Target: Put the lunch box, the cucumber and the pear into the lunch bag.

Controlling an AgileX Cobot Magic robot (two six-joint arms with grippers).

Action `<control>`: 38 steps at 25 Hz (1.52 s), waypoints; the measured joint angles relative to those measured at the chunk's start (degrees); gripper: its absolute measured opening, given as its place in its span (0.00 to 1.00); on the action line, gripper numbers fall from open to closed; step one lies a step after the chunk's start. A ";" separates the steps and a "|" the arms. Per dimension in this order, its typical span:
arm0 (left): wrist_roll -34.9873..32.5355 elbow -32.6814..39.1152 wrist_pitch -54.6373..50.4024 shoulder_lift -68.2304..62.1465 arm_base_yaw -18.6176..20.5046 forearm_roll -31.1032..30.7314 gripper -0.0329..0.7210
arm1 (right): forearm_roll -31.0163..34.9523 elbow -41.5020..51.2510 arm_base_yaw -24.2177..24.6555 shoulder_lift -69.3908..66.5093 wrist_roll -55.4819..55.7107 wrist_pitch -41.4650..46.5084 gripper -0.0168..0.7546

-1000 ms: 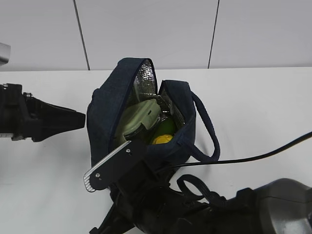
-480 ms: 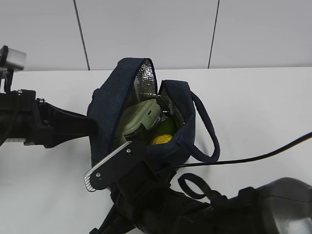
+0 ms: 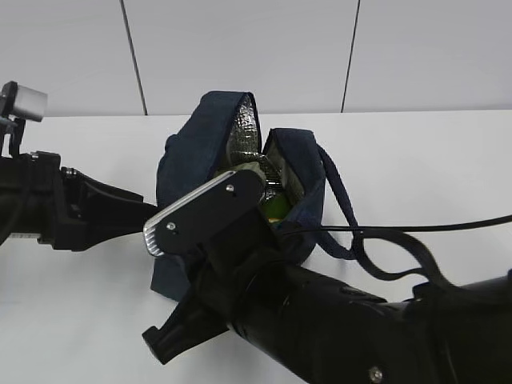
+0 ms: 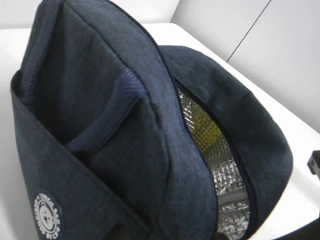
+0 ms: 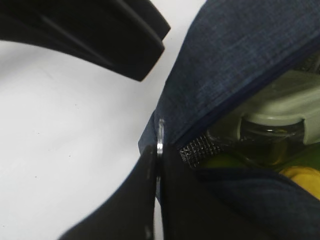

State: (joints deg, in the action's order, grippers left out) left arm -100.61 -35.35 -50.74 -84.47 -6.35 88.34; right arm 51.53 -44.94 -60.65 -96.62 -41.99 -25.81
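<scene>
The navy lunch bag (image 3: 188, 152) stands mid-table with its mouth partly open and its silvery lining (image 4: 227, 185) showing. Inside it I see the sage-green lid of the lunch box (image 5: 280, 105), a bit of the green cucumber (image 3: 276, 208) and the yellow pear (image 5: 300, 176). My right gripper (image 5: 159, 150) is shut on the silver ring pull (image 5: 160, 135) at the bag's near end. My left gripper (image 3: 148, 214) presses against the bag's left side (image 4: 100, 100); its fingers are hidden there.
The bag's strap handle (image 3: 340, 208) hangs on its right side. A black cable (image 3: 416, 228) runs across the white table (image 3: 440, 160) to the right. The right arm (image 3: 320, 320) fills the foreground. A wall stands behind the table.
My left gripper has moved right until it touches the bag's side. My right gripper has risen along the bag's near end, and the bag's mouth has narrowed.
</scene>
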 joint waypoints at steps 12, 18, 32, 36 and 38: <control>-1.26 0.00 0.07 0.00 0.00 -1.37 0.46 | 2.60 -4.67 0.00 1.21 -7.03 2.92 0.02; -1.26 -0.04 0.80 0.00 0.00 -2.32 0.46 | 11.43 -6.10 0.00 1.30 -17.45 2.76 0.02; -3.32 -0.11 1.98 -0.74 0.00 -5.74 0.46 | 13.75 -6.18 0.00 2.75 -20.89 0.15 0.02; -5.55 -0.11 1.98 -3.36 -0.81 -5.97 0.46 | 13.88 -6.18 0.00 2.75 -20.89 0.39 0.02; -6.11 -0.11 2.26 -4.12 -1.74 -5.91 0.46 | 13.88 -6.18 0.00 2.75 -20.89 1.12 0.02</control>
State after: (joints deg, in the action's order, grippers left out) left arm -106.72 -35.46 -48.48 -88.59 -8.09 82.42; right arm 65.42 -51.12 -60.65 -93.87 -62.88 -24.69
